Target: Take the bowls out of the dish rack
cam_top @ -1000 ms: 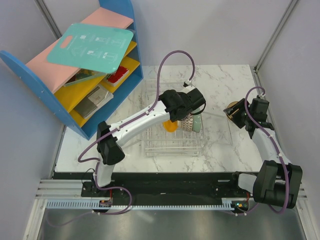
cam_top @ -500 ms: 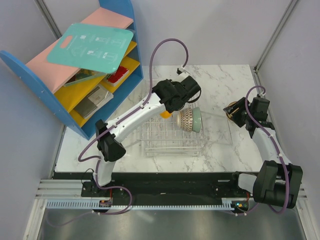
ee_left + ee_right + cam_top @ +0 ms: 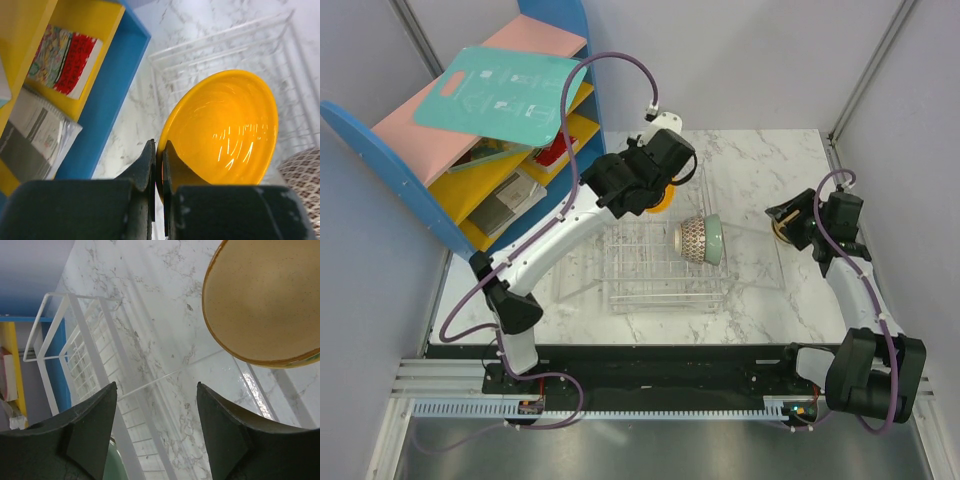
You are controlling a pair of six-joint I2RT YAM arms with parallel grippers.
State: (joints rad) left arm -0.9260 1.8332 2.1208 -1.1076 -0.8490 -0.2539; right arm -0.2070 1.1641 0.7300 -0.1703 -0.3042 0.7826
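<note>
Left end effector [image 3: 158,150]: pinching the orange bowl [image 3: 225,130] by its rim, over the far end of the dish rack [image 3: 650,272].
Right end effector [image 3: 156,390]: spread wide by a tan-lined bowl [image 3: 270,300], right of the rack.
In the rack: one mesh-patterned [image 3: 691,240] and mint bowl [image 3: 717,238].
In my way: blue shelf unit [image 3: 112,95], just left.
Surface: marble tabletop [image 3: 760,160], grey walls [image 3: 740,60].

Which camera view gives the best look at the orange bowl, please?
The left wrist view: the orange bowl fills much of the frame, its rim pinched in the left gripper. The top external view shows only an orange sliver beneath that gripper. The right wrist view does not show it.
</note>
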